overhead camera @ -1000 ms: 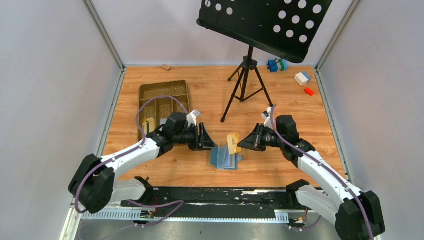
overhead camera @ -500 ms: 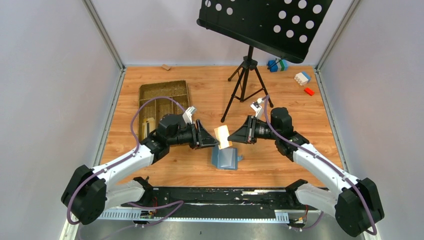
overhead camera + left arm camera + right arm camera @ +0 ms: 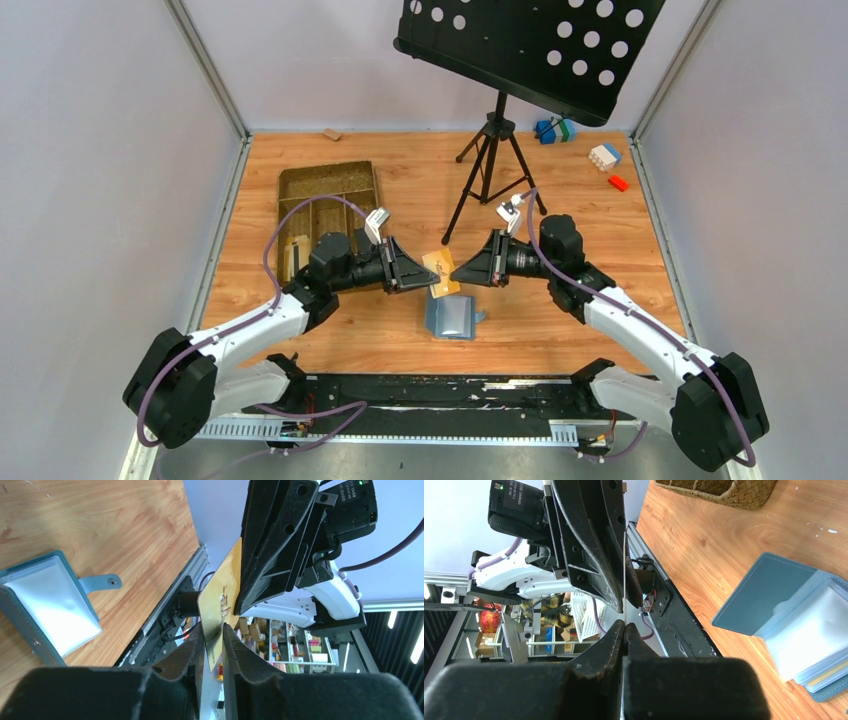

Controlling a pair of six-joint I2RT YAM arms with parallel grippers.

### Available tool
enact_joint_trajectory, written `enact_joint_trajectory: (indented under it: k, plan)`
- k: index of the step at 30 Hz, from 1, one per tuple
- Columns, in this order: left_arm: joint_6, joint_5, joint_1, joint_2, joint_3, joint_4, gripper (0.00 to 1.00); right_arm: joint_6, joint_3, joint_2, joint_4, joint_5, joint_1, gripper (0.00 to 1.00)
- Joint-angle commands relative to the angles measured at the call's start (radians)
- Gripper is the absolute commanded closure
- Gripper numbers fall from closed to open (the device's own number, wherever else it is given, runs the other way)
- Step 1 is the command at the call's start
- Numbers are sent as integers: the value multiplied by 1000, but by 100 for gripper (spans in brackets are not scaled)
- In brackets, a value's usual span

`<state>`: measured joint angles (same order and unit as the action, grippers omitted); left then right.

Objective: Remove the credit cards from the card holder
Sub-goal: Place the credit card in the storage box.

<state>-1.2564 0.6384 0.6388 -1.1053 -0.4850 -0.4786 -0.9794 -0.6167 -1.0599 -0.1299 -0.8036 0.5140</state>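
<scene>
A gold credit card (image 3: pixel 440 272) hangs in the air between both grippers, above the card holder (image 3: pixel 452 316). My right gripper (image 3: pixel 624 624) is shut on one end of the card, seen edge-on as a thin line (image 3: pixel 624 580). My left gripper (image 3: pixel 212 627) faces it with the card's other end (image 3: pixel 220 597) between its fingers. Those jaws stand narrowly apart and a slit of gap shows beside the card. The blue card holder (image 3: pixel 50 605) lies open on the wood, clear sleeves up, tab to the right. More cards show at its lower edge (image 3: pixel 824 677).
A brown wicker tray (image 3: pixel 327 180) sits at the back left. A black music stand on a tripod (image 3: pixel 490 160) rises just behind the grippers. Toy blocks (image 3: pixel 605 155) lie at the back right and a small wooden block (image 3: pixel 331 134) at the back wall.
The right gripper carried the card left and up, away from the holder, to meet the left gripper. The left gripper's fingers have narrowed around the card's free end.
</scene>
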Motion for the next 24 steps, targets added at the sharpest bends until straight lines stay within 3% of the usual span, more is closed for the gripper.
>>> enact_joint_trajectory:
  k: [1, 4, 5, 8, 9, 12, 16, 20, 24]
  plan:
    - [-21, -3, -1, 11, 9, -73, 78, 2, -18, -3, -29, -20, 14, 100]
    - [-25, -17, 0, 22, 15, -67, 100, 32, -28, -5, 11, -17, 21, 100]
    - [-24, -24, 0, 26, 17, -53, 100, 38, -29, -6, 24, -15, 21, 92]
    - [39, -35, -10, 40, -11, 87, 100, 109, -61, -5, 182, 46, 20, 37]
    - [114, -39, -24, 43, -51, 223, 100, 143, -82, -6, 245, 78, 21, 29]
    - [412, -188, -86, 39, -238, 798, 100, 224, -125, -4, 380, 141, 20, 24]
    - [672, -502, -140, -23, -460, 1279, 100, 275, -140, 6, 457, 174, 21, 24]
    - [739, -815, -149, -86, -611, 1523, 100, 285, -124, 21, 483, 170, 21, 25]
    - [755, -1079, -149, -135, -706, 1653, 100, 296, -108, 45, 509, 167, 21, 26]
